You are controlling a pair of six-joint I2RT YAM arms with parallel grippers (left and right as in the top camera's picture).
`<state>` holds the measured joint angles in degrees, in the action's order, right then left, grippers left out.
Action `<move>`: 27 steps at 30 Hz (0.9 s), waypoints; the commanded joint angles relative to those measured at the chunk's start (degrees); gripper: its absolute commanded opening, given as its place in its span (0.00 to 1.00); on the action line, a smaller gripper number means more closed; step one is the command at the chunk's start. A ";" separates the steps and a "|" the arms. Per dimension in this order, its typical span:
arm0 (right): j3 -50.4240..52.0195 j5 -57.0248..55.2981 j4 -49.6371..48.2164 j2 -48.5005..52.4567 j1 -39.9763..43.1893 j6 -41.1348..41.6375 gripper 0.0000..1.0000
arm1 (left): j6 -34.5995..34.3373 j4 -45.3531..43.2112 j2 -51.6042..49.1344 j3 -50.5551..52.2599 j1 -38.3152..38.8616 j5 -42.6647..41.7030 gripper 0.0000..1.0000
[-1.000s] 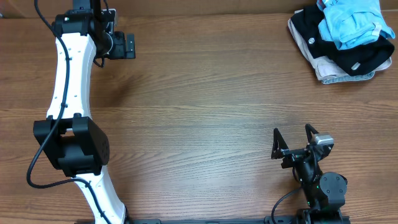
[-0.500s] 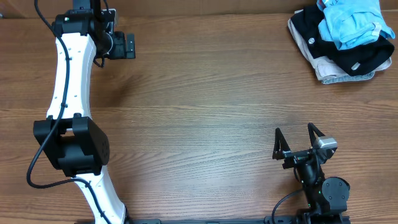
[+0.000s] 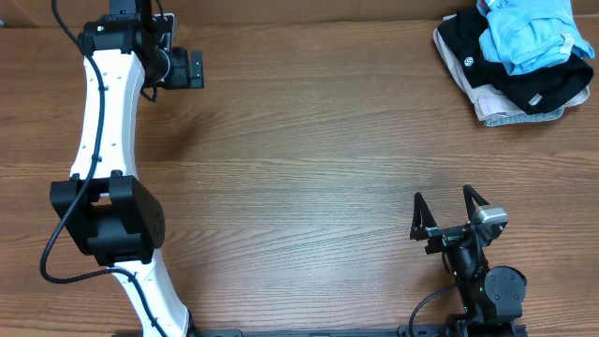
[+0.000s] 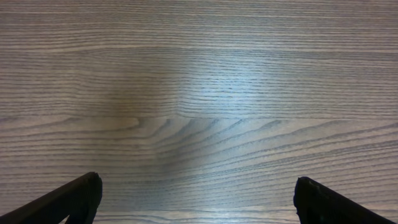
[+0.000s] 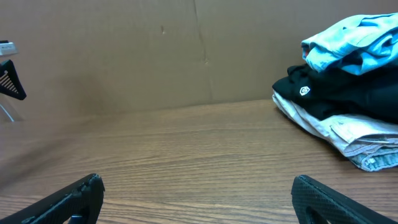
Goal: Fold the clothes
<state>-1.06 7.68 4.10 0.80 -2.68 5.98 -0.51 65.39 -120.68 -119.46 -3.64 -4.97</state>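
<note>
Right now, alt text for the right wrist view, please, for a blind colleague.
A crumpled sky-blue T-shirt tops a pile at the frame's right, over a black garment and a beige garment, on a wooden table. The right gripper is open and empty.

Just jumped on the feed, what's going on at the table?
Nothing is being handled yet. The crumpled light sky-blue T-shirt tops a pile with a black garment and a beige folded garment at the wooden table's far right corner. The left arm reaches to the far left, the right arm sits at the near edge; both have open, empty jaws, well clear of the pile.
</note>
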 commanded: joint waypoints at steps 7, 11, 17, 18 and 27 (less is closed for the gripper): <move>0.61 0.02 -0.13 -0.63 -0.26 -0.02 1.00 | -0.98 4.72 3.23 -0.68 0.44 -0.44 1.00; 0.61 0.02 -0.13 -0.63 -0.26 -0.02 1.00 | -0.98 12.28 10.40 -0.68 2.67 -0.44 1.00; 0.61 0.02 -0.13 -0.63 -0.26 -0.02 1.00 | -0.98 16.52 22.49 -0.66 6.56 -0.44 1.00; 0.61 0.02 -0.13 -0.63 -0.26 -0.02 1.00 | -0.98 17.70 24.50 -0.63 7.02 -0.44 1.00; 0.61 0.02 -0.15 -0.63 -0.26 -0.02 1.00 | -0.76 4.28 55.65 33.20 7.41 2.01 1.00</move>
<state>-1.06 7.66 4.16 0.80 -2.68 5.98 -0.54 80.09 -73.80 -103.00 4.01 -4.47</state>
